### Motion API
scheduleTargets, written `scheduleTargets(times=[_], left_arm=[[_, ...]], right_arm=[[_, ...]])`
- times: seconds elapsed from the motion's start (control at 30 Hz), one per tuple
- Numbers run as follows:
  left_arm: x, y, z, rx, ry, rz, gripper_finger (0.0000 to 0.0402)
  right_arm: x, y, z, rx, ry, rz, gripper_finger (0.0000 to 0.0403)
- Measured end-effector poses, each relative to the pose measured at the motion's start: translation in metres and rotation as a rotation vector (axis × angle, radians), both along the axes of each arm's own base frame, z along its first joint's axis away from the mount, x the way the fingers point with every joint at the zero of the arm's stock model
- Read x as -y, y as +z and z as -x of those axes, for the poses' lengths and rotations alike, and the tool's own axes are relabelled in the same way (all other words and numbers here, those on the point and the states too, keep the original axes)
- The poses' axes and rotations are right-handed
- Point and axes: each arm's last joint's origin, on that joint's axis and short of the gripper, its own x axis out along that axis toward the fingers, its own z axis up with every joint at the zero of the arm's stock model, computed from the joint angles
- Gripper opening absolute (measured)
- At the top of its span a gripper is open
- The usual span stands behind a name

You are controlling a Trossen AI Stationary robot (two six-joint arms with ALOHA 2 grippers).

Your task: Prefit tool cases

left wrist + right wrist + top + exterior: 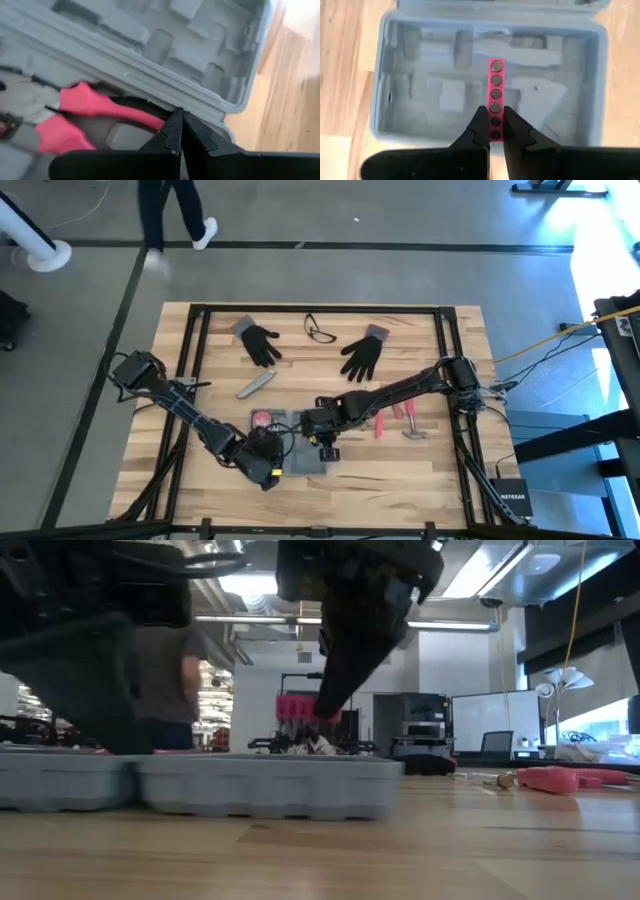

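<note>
The blue-grey tool case (pixel 298 458) lies open on the table near its front edge, its moulded recesses (pixel 445 100) facing up. My right gripper (pixel 495 114) hangs over one half of it, shut on a pink bit strip (pixel 496 80) with several round bits. In the low view the strip (pixel 300 708) shows above the case's rim (pixel 260 785). My left gripper (pixel 181 117) is shut and sits low over the other half, by pink-handled pliers (pixel 95 102) that lie in the case (pixel 165 50). My right gripper pinches the pink strip near its one end (pixel 496 107) between its two fingers, one on each long side. The fingers come from above, slanting down. The strip runs on past the fingertips and hangs clear above the case's recesses. My left gripper's shut tips are close to the case's rim; whether they touch it, I cannot tell.
Two black gloves (pixel 262 343) (pixel 362 355) and glasses (pixel 320 330) lie toward the far edge, with a slim grey bar (pixel 255 385) left of centre. Pink-handled tools (pixel 385 420) and a hammer (pixel 415 432) lie right of the case. A person (pixel 170 210) walks beyond the table.
</note>
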Motion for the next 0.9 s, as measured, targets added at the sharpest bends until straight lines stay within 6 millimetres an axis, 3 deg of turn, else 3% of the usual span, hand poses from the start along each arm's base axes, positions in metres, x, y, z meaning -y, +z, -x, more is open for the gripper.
scheduleTargets(times=[0.27, 0.4, 0.53, 0.7, 0.9], left_arm=[[0.006, 0.002, 0.018, -0.029, 0.099, -0.022, 0.0], [0.007, 0.002, 0.019, -0.032, 0.083, -0.032, 0.0], [0.007, 0.002, 0.019, -0.032, 0.057, -0.049, 0.0], [0.006, 0.002, 0.019, -0.035, 0.038, -0.06, 0.0], [0.001, 0.005, 0.02, -0.057, 0.033, -0.078, 0.0]], right_arm=[[0.044, 0.03, 0.02, -0.055, -0.24, -0.017, 0.0015], [0.063, 0.041, 0.046, -0.025, -0.444, -0.096, 0.0015], [0.068, 0.026, 0.08, 0.048, -0.721, -0.276, 0.0015], [0.048, -0.005, 0.111, 0.144, -1.039, -0.527, 0.0015], [0.032, -0.037, 0.13, 0.213, -1.422, -0.557, 0.0015]])
